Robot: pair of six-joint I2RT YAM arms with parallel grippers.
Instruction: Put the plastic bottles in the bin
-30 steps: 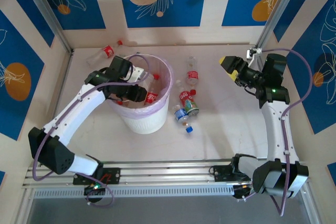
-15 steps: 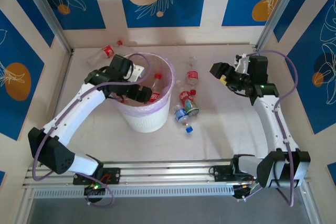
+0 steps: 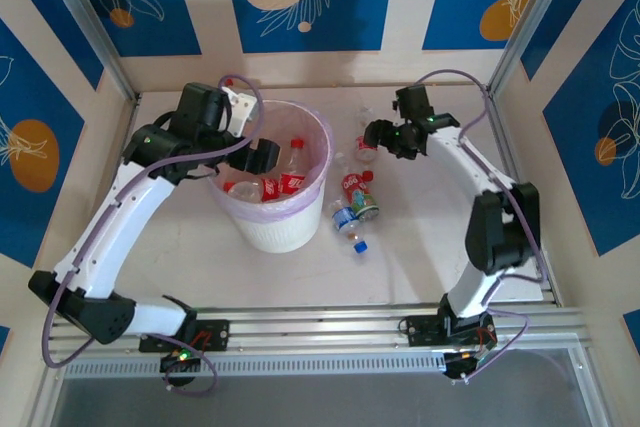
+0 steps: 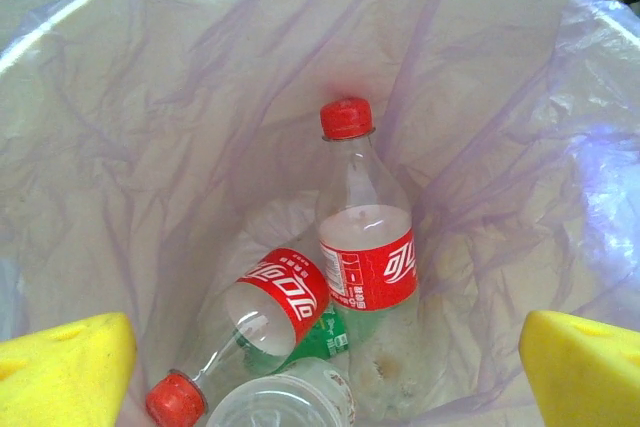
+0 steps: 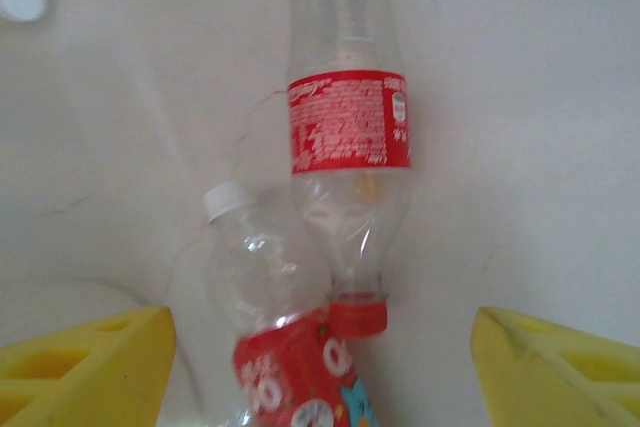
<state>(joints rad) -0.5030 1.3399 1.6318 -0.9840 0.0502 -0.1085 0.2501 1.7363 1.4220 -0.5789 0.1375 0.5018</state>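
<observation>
Plastic bottles (image 4: 365,247), clear with red labels: some in the bin (image 3: 285,232), some loose on the table (image 5: 520,97).
Beneath the left gripper (image 4: 325,372), spread wide and empty, red-capped bottles lie in the bin's crinkled purple liner (image 4: 150,147); one is cut off. Below the right gripper (image 5: 320,367), also open and empty, two bottles touch.

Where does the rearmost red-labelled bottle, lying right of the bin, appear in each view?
Top external: the red-labelled bottle lies right of the bin, upper centre.
Right wrist: centre, lengthwise, red cap nearest the camera, between the yellow fingers.
Shared landmark: the white-capped bottle beside its cap end.
</observation>
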